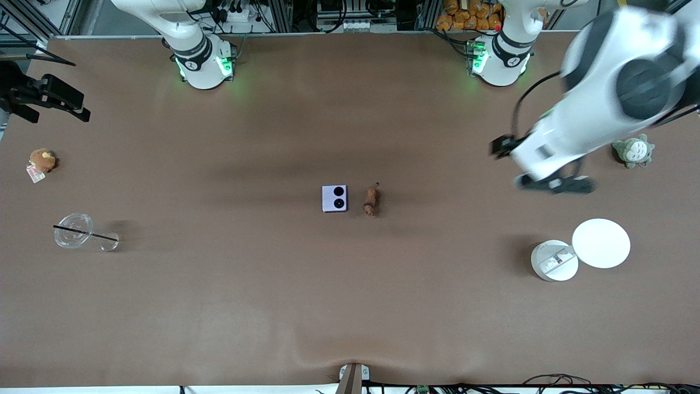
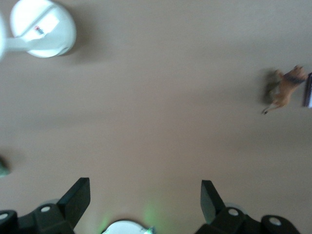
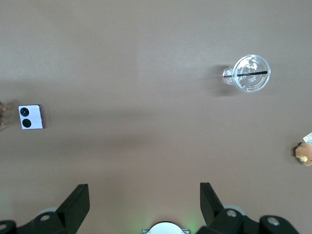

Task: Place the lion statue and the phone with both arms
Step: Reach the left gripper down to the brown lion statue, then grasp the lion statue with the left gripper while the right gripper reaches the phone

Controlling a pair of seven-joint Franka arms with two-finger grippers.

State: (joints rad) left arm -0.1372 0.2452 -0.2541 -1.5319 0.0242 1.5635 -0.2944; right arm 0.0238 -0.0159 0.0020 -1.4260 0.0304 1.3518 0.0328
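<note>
Nearest the front camera, toward the left arm's end of the table, one white lamp-like stand holds its round head above the table on a stem; it does not belong to the task. At about the same depth, toward the right arm's end, one clear cup (image 1: 73, 230) stands upright with one black straw (image 1: 86, 233) across it.

Farther on, at mid-table, sit the two task items: one phone (image 1: 334, 198), folded, its two camera circles up, and one lion statue (image 1: 371, 200) just beside it on the left arm's side, a narrow gap between them. Judged from this layout, each item lies on its own arm's side, so both can be taken at once.

Farther still, one brown plush toy (image 1: 42, 160) sits near the right arm's table edge and one grey-green plush toy (image 1: 633, 150) near the left arm's.

Left gripper (image 2: 145, 196): empty, fingers spread wide, over bare table between the statue and the lamp-like stand. Right gripper (image 3: 144, 198): empty, fingers likewise spread, high over bare table between the phone and the brown plush toy. Neither item is gripped yet.
</note>
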